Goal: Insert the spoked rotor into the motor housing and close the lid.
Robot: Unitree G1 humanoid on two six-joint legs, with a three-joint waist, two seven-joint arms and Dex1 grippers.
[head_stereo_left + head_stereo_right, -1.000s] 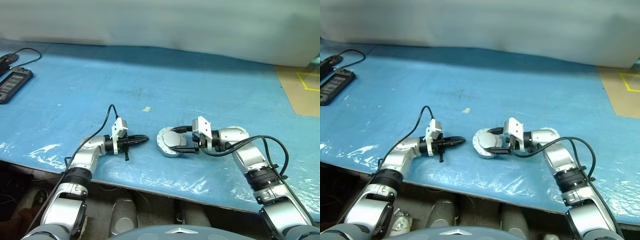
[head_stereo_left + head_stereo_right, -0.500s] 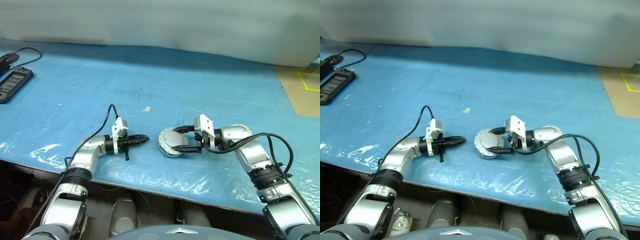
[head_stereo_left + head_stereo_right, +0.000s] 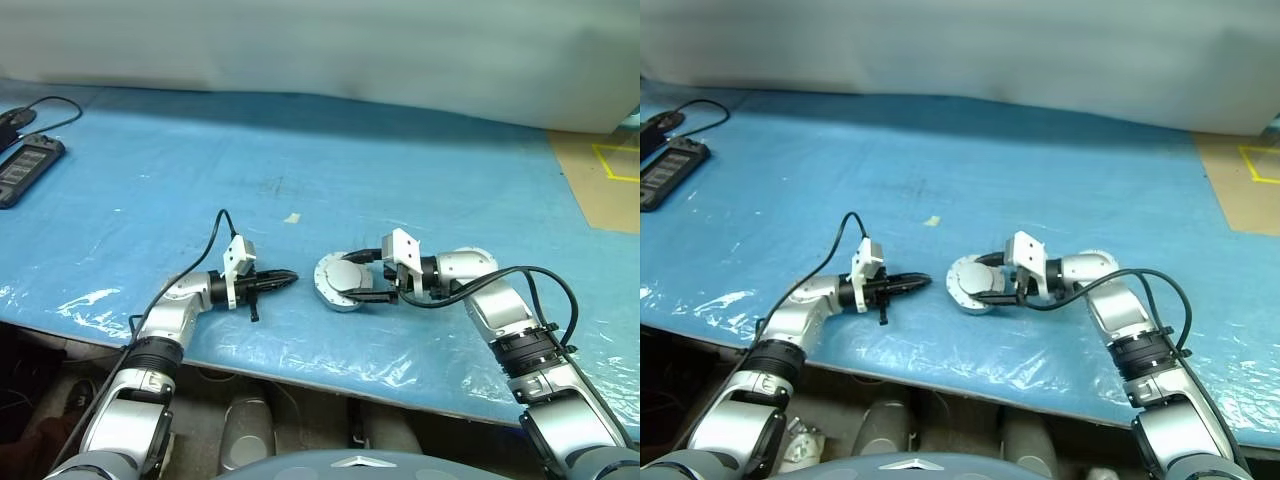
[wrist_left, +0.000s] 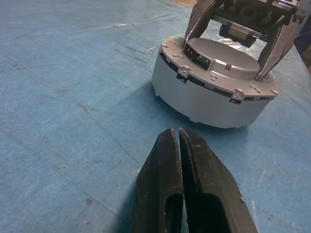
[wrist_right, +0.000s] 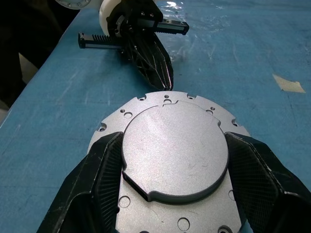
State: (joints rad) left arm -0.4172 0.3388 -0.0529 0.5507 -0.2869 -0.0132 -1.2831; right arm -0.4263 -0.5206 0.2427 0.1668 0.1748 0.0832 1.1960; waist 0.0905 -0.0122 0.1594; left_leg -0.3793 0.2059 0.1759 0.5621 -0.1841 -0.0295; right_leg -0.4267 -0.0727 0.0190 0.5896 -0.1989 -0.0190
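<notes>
The right gripper [image 3: 352, 284] straddles the lid [image 5: 175, 145] seated on the motor housing [image 4: 209, 99], steadying it; the left gripper [image 4: 181, 141], closed and empty, waits just beside on the bench [image 3: 400, 170].

Four cameras: a stereo head pair and one on each wrist

The head pair looks forward and down over the blue plastic-covered table [image 3: 400, 170]. Each wrist camera sits low and close, facing the other across the round grey lidded motor housing [image 4: 214, 87], which all views share.
</notes>
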